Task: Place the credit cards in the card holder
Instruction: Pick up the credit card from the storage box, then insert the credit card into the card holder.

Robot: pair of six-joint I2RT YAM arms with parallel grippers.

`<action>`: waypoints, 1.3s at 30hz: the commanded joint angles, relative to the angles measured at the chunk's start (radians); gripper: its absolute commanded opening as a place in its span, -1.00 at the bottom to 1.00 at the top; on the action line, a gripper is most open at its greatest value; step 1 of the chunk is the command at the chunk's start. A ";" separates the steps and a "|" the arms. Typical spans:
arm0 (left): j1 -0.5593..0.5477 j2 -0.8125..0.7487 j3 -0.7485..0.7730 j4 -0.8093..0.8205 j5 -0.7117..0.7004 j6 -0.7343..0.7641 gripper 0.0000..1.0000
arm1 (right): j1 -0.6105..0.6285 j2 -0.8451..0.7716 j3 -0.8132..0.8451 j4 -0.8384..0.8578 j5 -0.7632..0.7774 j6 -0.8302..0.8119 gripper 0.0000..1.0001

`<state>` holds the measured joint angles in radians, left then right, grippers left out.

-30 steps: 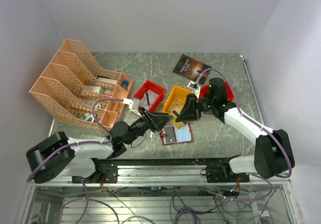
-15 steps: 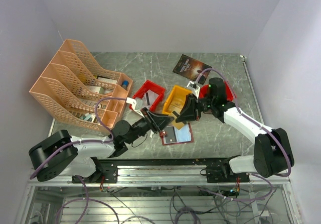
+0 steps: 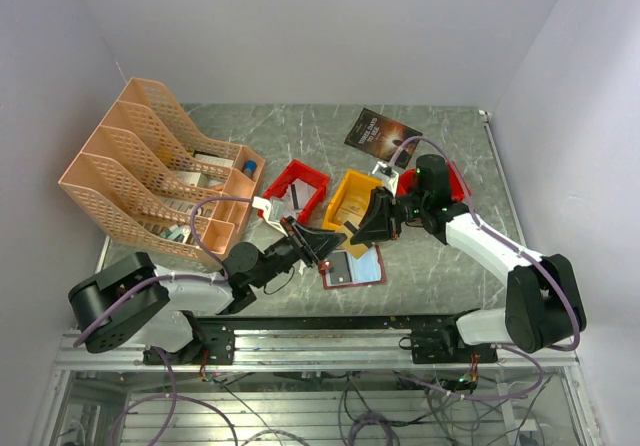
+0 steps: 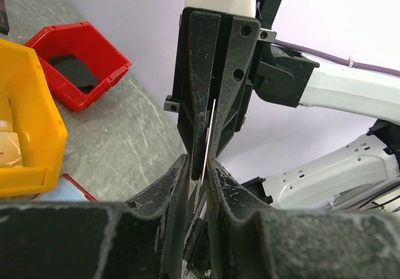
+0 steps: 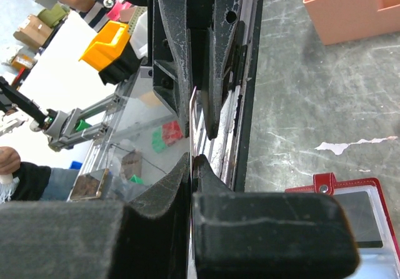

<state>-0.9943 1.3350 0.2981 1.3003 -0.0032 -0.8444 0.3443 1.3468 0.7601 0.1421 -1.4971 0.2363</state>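
Left tool narrowed around card: thin, pale, edge-on sliver.

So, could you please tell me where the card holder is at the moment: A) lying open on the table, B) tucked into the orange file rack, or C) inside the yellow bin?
A: the card holder lies open and flat on the table, on the arms' side of the yellow bin.

Dark-red card holder lies open; pale credit card stands edge-on.
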 commanded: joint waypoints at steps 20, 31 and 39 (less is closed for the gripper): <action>0.083 -0.194 -0.111 -0.079 0.065 -0.008 -0.86 | -0.035 -0.033 0.212 -0.711 0.298 -0.859 0.16; 0.097 -0.569 -0.099 -0.728 0.049 0.041 -0.86 | 0.048 -0.012 0.148 -0.774 0.648 -1.218 -1.00; 0.101 -0.520 -0.127 -0.658 0.079 0.014 -0.86 | 0.138 0.166 0.203 -0.663 0.853 -0.964 -1.00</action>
<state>-0.9039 0.7750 0.1818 0.6243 0.0456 -0.8276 0.4618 1.4612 0.9264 -0.5655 -0.7715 -0.8150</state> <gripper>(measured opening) 0.078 0.005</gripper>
